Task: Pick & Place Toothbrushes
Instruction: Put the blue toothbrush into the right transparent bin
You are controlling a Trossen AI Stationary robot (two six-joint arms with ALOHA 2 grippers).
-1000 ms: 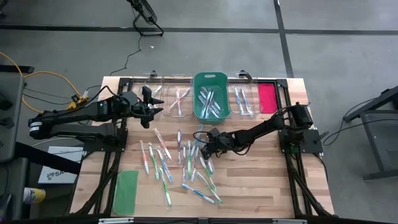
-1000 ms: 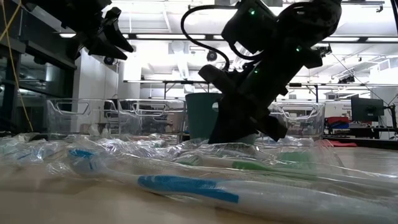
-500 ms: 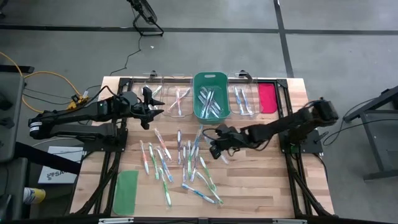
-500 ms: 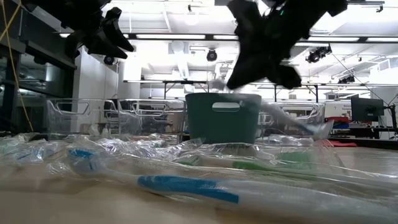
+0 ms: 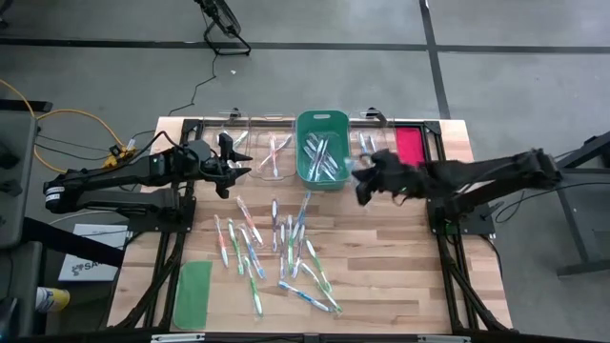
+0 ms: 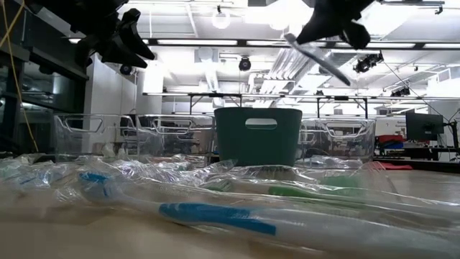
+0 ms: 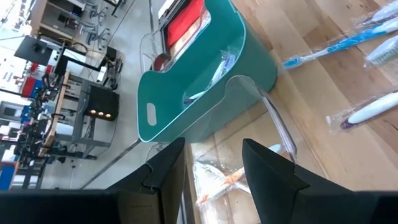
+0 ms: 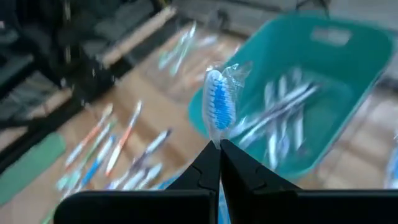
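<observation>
Many wrapped toothbrushes (image 5: 276,243) lie scattered on the wooden table. My right gripper (image 5: 360,183) hangs high beside the teal bin's (image 5: 324,148) right near corner, shut on one blue toothbrush (image 8: 219,106) in clear wrap, which also shows slanting in the low view (image 6: 320,57). The teal bin (image 8: 348,56) holds several toothbrushes. My left gripper (image 5: 233,158) hovers open over the clear bins at the far left, with nothing between its fingers (image 7: 211,168). My right gripper pinches the wrapped toothbrush just below its bristle head (image 8: 217,140) between its two fingertips. The blue head sticks out forward past the fingers, and the handle runs back between them out of sight. The brush is lifted clear of the table, slanting in the air.
Clear bins (image 5: 272,152) (image 5: 374,152) flank the teal bin along the far edge. A red-pink lid (image 5: 410,148) lies at the far right and a green lid (image 5: 193,293) at the near left. Bare wood lies along the table's near right.
My right gripper has risen from the pile of toothbrushes and swung toward the table's far right, beside the teal bin, staying shut. The blue toothbrush has come up with it, lifted clear of the table.
</observation>
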